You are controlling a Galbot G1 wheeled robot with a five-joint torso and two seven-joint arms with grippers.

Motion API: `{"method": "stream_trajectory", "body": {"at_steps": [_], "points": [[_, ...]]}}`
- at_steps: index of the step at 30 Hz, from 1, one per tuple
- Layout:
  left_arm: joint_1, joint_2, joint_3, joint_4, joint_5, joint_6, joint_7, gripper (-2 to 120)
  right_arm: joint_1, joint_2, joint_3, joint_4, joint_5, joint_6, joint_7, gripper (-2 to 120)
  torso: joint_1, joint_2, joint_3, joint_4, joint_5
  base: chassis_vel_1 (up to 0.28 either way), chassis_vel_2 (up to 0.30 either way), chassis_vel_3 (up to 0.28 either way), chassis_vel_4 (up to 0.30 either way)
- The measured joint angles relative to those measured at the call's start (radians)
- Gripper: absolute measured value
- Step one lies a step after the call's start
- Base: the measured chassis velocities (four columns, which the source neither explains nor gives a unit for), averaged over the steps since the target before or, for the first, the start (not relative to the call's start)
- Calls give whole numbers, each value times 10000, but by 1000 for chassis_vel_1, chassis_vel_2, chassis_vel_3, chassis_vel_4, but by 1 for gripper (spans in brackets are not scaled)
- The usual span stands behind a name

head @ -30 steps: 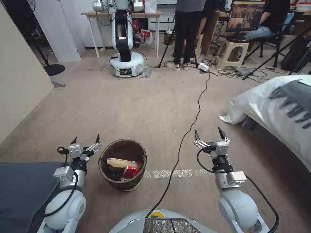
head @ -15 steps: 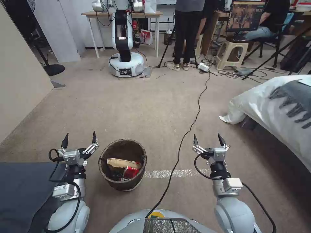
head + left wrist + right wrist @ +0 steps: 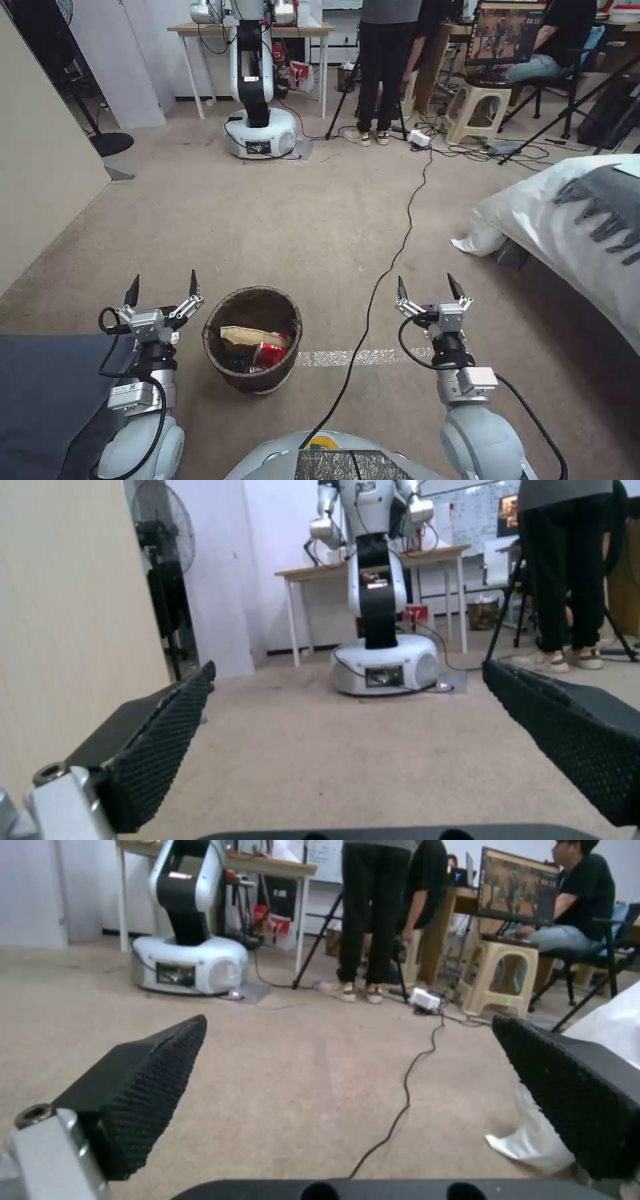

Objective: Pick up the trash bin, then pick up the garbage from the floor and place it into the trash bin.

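The trash bin point(image 3: 230, 368) stands upright on the carpet just in front of my base, its dark bag folded over the rim. Garbage point(image 3: 257, 344) lies inside it: a crumpled brown paper bag and a red wrapper. My left gripper point(image 3: 163, 285) hovers open just left of the bin, apart from it, with nothing between its fingers point(image 3: 163, 740). My right gripper point(image 3: 427, 285) is open too, well to the right of the bin and beyond a black cable. Its fingers point(image 3: 143, 1090) hold nothing.
A black cable point(image 3: 393, 257) runs across the carpet between the bin and my right arm. A bed with white bedding point(image 3: 567, 213) is at the right, a beige wall panel point(image 3: 40, 167) at the left. Another robot's base point(image 3: 260, 133), a table and people stand at the far end.
From one second ago my left arm pulled back and its gripper turned upright; the right gripper drew back slightly. Over the last half second nothing has shifted.
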Motion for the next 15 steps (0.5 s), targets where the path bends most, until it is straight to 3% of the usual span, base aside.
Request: {"method": "stream_trajectory", "body": {"at_steps": [15], "points": [[-62, -16, 34, 164, -17, 195, 181, 100, 60, -132, 156, 91, -22, 58, 43, 100, 0, 0, 0, 0, 0, 0, 0, 0, 0]]}}
